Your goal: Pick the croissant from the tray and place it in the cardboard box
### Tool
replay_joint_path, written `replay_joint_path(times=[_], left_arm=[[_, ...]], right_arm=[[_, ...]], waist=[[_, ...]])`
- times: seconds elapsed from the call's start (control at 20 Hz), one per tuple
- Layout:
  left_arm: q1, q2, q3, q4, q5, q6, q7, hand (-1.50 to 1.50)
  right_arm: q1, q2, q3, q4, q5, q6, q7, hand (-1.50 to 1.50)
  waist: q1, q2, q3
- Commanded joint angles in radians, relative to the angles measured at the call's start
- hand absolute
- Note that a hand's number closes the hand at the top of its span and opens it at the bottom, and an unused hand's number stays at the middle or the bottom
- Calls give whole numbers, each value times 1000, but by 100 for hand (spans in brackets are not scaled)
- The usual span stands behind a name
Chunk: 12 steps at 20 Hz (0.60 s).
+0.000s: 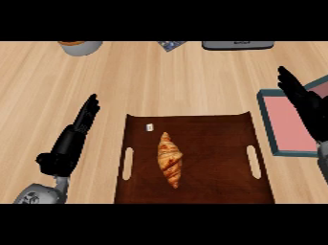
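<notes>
The right hand (314, 112) hangs open and empty over the box (283, 125), well apart from the croissant (170, 159). Reaching across, it might clip the tray (194, 124) rim and shift the pastry.

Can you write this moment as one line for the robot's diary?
croissant: on tray, untouched | left hand: open, left of tray | right hand: open, over box | step: pick not started
</notes>
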<state>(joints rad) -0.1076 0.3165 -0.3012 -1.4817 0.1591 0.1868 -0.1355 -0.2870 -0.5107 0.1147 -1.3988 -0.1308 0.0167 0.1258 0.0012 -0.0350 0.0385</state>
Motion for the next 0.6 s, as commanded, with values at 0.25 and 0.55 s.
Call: replay_joint_path(times=[0.25, 0.55], left_arm=[[-129, 150, 7, -27, -95, -76, 7, 0], [-153, 164, 49, 0, -38, -147, 25, 0]], right_arm=[[-360, 34, 193, -385, 210, -53, 106, -150], [-424, -13, 421, -478, 523, 16, 347, -150]], waist=[[28, -2, -48], [-2, 28, -41]])
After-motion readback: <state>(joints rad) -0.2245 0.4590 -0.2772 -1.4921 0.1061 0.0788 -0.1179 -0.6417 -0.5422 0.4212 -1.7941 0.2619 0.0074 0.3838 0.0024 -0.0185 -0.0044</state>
